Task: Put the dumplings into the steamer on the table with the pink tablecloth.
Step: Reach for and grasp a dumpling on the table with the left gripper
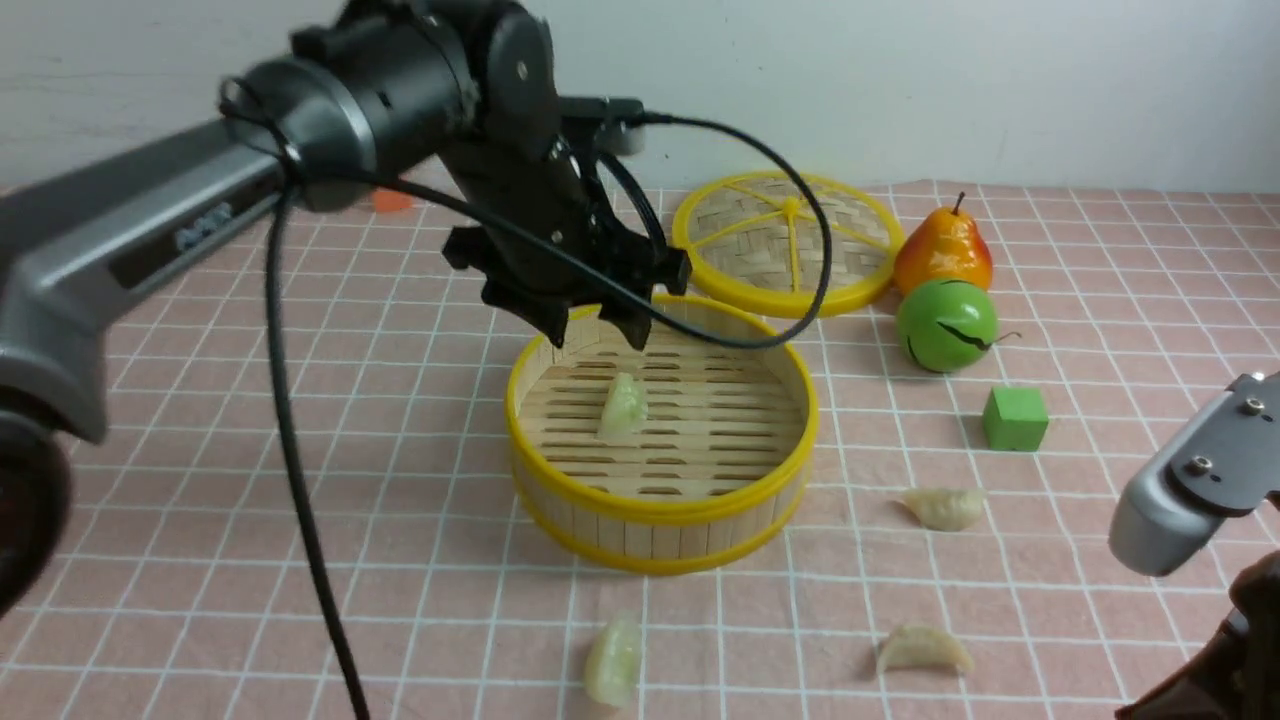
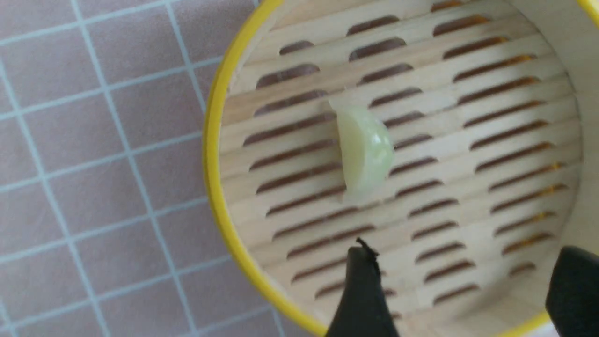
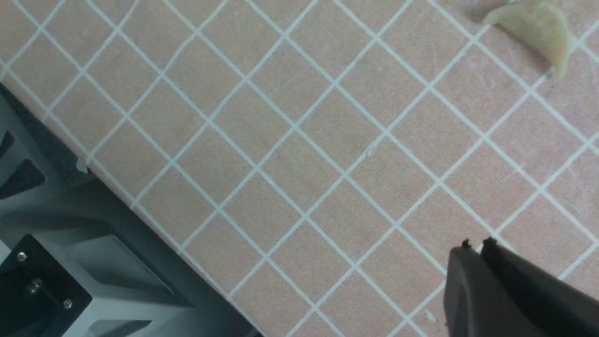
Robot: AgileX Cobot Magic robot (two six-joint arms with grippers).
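Note:
The steamer (image 1: 660,510), a round bamboo basket with yellow rims, stands mid-table on the pink tablecloth (image 1: 200,500). One pale green dumpling (image 1: 623,405) lies loose on its slatted floor, also seen in the left wrist view (image 2: 365,152). My left gripper (image 1: 597,335) hangs open just above the steamer's far-left rim (image 2: 213,154), nothing between its fingers (image 2: 362,290). A second green dumpling (image 1: 613,662) lies on the cloth in front of the steamer. Two cream dumplings (image 1: 945,508) (image 1: 922,650) lie to the front right. My right gripper (image 3: 477,245) is shut and empty above bare cloth, a cream dumpling (image 3: 538,28) some way off.
A flat yellow-rimmed lid (image 1: 785,240) lies behind the steamer. A pear (image 1: 943,250), a green round fruit (image 1: 946,325) and a green cube (image 1: 1015,418) sit at the right. The right arm (image 1: 1190,490) is at the right edge. The table's edge and robot frame (image 3: 70,262) show.

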